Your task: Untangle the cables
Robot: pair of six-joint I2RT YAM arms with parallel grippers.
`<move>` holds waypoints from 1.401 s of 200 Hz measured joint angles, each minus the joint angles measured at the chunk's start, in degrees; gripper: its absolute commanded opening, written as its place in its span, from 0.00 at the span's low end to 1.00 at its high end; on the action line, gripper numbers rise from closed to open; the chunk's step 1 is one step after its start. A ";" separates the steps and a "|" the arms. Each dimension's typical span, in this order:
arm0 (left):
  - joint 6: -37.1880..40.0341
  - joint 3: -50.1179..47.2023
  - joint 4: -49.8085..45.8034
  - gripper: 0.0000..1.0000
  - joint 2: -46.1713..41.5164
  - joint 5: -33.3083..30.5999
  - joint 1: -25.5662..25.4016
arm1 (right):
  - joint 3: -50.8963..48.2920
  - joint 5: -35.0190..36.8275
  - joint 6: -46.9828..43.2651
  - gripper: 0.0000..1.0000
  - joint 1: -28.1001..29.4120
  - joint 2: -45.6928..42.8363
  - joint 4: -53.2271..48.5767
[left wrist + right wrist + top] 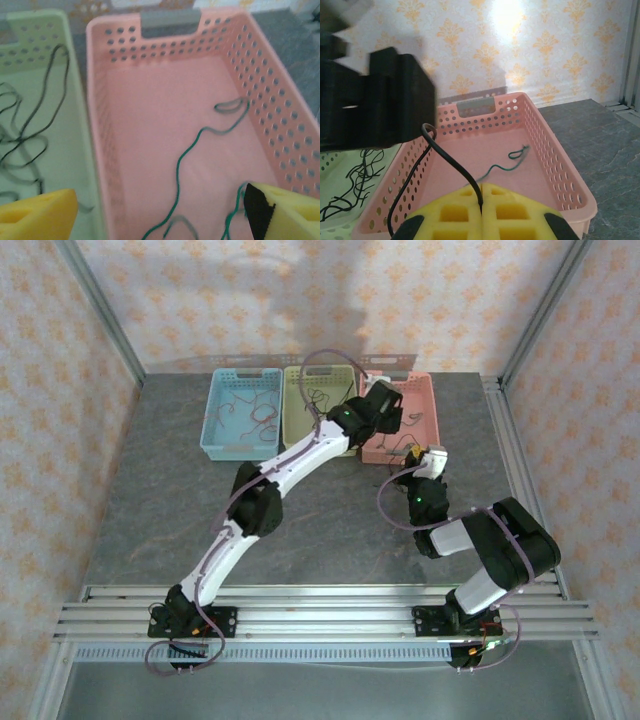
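Observation:
A green cable (187, 150) lies loose and squiggly on the floor of the pink basket (95, 100), free of any grip. My left gripper (160, 220) hangs open just above it, its yellow fingers (37, 210) wide apart. In the top view the left gripper (385, 405) is over the pink basket (425, 400). My right gripper (481, 192) is shut on a black cable (450, 160), which arches up and left over the basket's near rim. The green cable (512, 160) shows beyond it. The right gripper (432, 460) stands just in front of the pink basket.
A pale green basket (75, 130) left of the pink one holds black cables (30, 130). A blue basket (215, 430) further left holds reddish cables (255, 415). The left arm's black wrist (375, 100) looms close to the right gripper's upper left. Bare grey table lies in front.

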 measured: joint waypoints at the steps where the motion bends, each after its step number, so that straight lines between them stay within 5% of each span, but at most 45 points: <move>1: 0.02 -0.44 -0.02 0.88 -0.39 0.02 -0.02 | 0.00 -0.02 0.00 0.00 0.00 0.00 0.00; 77: -0.02 -52.43 20.94 0.78 -47.39 3.39 0.09 | 0.00 -4.94 0.42 0.00 0.00 -0.02 0.00; 130: 0.85 -85.31 29.33 0.78 -65.92 8.41 4.83 | 2.82 -23.02 1.90 0.00 0.00 1.44 0.04; 190: 0.79 -93.96 37.11 0.76 -66.20 10.58 11.65 | 10.29 -44.68 12.13 0.00 1.73 2.01 -1.70; 234: -0.07 -93.96 37.86 0.77 -65.20 9.05 11.63 | 14.84 -47.01 14.95 0.00 3.17 -7.61 -11.56; 280: -0.68 -93.96 37.86 0.76 -65.20 7.32 11.63 | 16.65 -47.17 15.21 0.00 4.13 -8.35 -18.38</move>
